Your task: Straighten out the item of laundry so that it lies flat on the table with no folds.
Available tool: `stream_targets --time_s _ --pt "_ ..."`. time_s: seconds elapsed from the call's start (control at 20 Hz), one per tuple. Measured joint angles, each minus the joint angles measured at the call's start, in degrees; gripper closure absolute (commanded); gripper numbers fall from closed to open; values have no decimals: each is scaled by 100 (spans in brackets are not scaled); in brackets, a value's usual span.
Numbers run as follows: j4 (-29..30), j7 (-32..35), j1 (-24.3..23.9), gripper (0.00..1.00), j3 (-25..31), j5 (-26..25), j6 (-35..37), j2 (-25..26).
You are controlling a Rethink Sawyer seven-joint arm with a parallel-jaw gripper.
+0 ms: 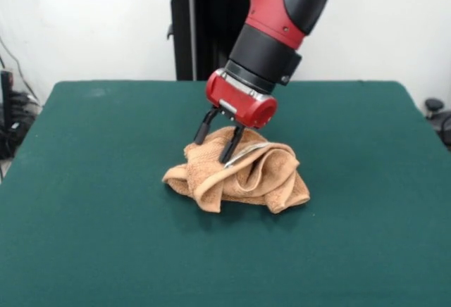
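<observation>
The light-brown terry towel [243, 174] lies crumpled in a bunched heap near the middle of the dark green table [91, 201], with several folds and a pale border band showing on top. My gripper [212, 151] comes down from above onto the heap's back left part. Its two black fingers [230, 146] stand apart, open, with their tips at the towel's top folds. One tip is at the towel's far edge and the other rests on the cloth. The white label is visible.
The robot's black pedestal [197, 32] stands behind the table's far edge. Dark equipment [10, 117] sits off the table at the left, and a dark object [438, 113] at the right edge.
</observation>
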Motion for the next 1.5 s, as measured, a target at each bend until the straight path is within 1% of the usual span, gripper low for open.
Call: stream_targets --time_s 0.25,0.5,0.75,1.0,1.3,1.35,1.5 --pt "-7 0 205 0 -61 -2 0 13" --pt "-7 0 306 0 -116 -2 52 13" --pt "-3 0 395 0 -216 -4 346 -66" --pt "-2 0 384 0 -215 -6 482 -157" --pt "-6 0 213 0 -196 -137 485 -157" --pt "-7 0 159 100 -197 -145 485 -134" --pt "-8 0 159 100 -197 -145 483 -131"
